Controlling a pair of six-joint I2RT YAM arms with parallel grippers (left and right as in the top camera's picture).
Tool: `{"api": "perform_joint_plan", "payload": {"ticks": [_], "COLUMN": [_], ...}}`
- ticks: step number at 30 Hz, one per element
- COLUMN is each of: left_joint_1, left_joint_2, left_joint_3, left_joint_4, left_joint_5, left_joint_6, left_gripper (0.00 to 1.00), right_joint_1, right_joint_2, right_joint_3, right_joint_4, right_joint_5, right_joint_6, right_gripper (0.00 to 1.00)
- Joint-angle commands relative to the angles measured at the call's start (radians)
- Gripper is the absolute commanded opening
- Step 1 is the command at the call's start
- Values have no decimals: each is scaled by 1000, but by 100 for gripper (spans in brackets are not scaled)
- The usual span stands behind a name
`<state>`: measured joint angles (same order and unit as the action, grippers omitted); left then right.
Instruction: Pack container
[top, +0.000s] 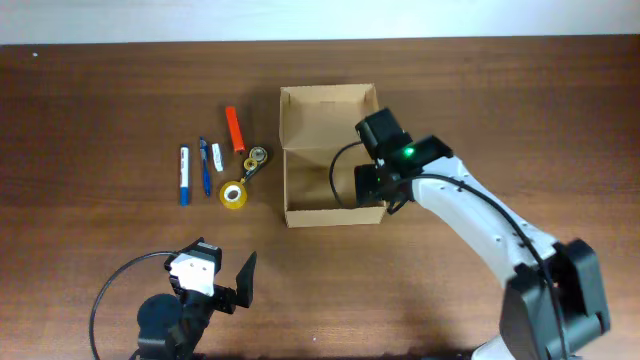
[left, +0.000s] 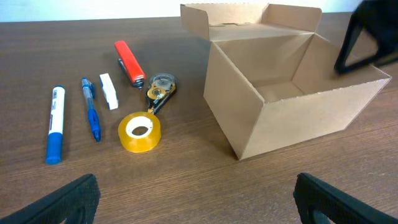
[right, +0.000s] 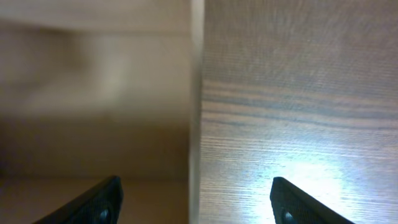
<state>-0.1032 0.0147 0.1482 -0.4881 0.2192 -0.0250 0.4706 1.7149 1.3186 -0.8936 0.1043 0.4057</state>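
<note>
The container (top: 322, 135) is an open tan cardboard box at the table's middle, its lid flap folded back, and I see nothing inside it. My right gripper (top: 374, 186) is open at the box's right wall. In the right wrist view the wall's edge (right: 196, 93) runs between the fingers of the right gripper (right: 196, 205), one finger inside the box and one outside, neither touching. The left gripper (top: 228, 285) is open low over the table's front left, holding nothing. Its wrist view shows the left gripper (left: 205, 205) facing the container (left: 298, 124).
Left of the box lie a blue marker (top: 184, 175), a blue pen (top: 204, 165), a small white piece (top: 217, 157), an orange tool (top: 235, 128), a tape dispenser (top: 255, 160) and a yellow tape roll (top: 233, 196). The right arm (top: 480, 225) crosses the table's right side.
</note>
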Motion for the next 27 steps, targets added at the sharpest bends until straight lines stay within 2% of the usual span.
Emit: {"api": "perform_joint_plan", "payload": {"ticks": [1,3,11,17,27], "left_joint_1": [8,8,8,8,8], "left_joint_2": [-9,-9,-9,-9,-9], "left_joint_3": [-2,-2,-2,-2,-2], "left_joint_4": [3,3,3,3,3], "left_joint_5": [-7,-7,-7,-7,-7], "left_joint_6": [-13,-13,-13,-13,-13], "left_gripper": [99,99,99,99,99], "right_joint_1": [7,5,5,5,5], "right_joint_2": [-122,-172,-352,-451,-721], "right_joint_3": [80,87,87,70,-175], "right_joint_4": [-22,-41,-143,-249,-222], "right_joint_5": [-17,-42,-93,-93,-93], "right_joint_6": [-72,-112,-214,-219,-234], "right_gripper": [77,80,81,81,80]}}
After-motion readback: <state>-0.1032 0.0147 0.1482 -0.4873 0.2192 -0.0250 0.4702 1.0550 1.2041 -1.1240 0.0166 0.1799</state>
